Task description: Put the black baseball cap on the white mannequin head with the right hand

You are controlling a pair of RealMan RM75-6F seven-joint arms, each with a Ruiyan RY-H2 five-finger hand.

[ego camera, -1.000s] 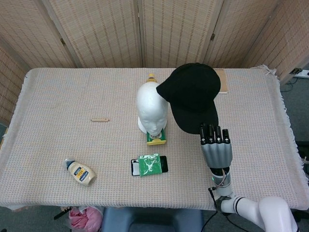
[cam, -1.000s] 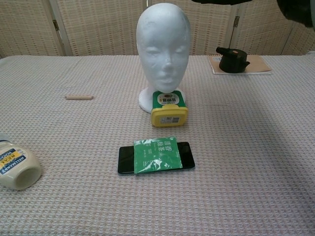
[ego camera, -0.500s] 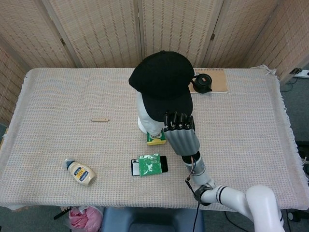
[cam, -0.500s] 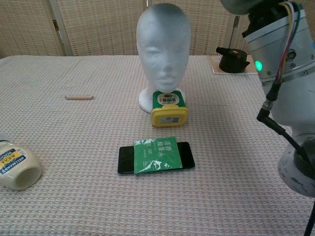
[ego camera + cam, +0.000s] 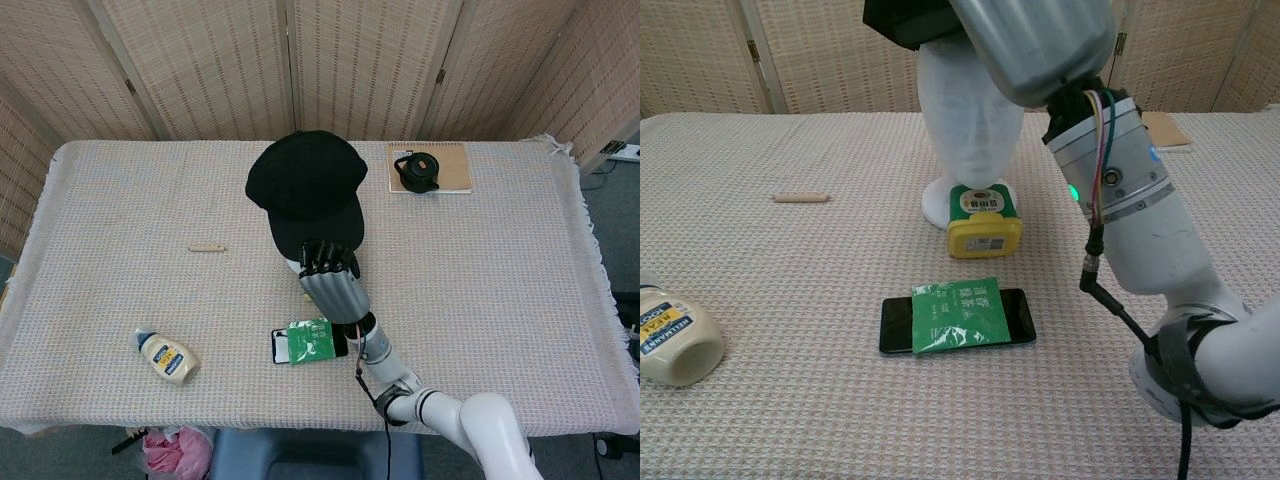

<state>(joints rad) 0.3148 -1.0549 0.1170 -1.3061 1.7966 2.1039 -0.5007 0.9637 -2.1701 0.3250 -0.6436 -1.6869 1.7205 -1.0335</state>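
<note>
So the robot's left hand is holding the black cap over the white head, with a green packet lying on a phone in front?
Not quite: it is the right hand holding the black cap, as the head view shows. The rest stands: the cap is over the white head, and the green packet lies on the phone.

Bright, even overhead room light falls flat across the table [image 5: 120, 200], throwing only faint soft shadows, with no glare, both views sharp, though the nearest arm looms large in the chest view.
</note>
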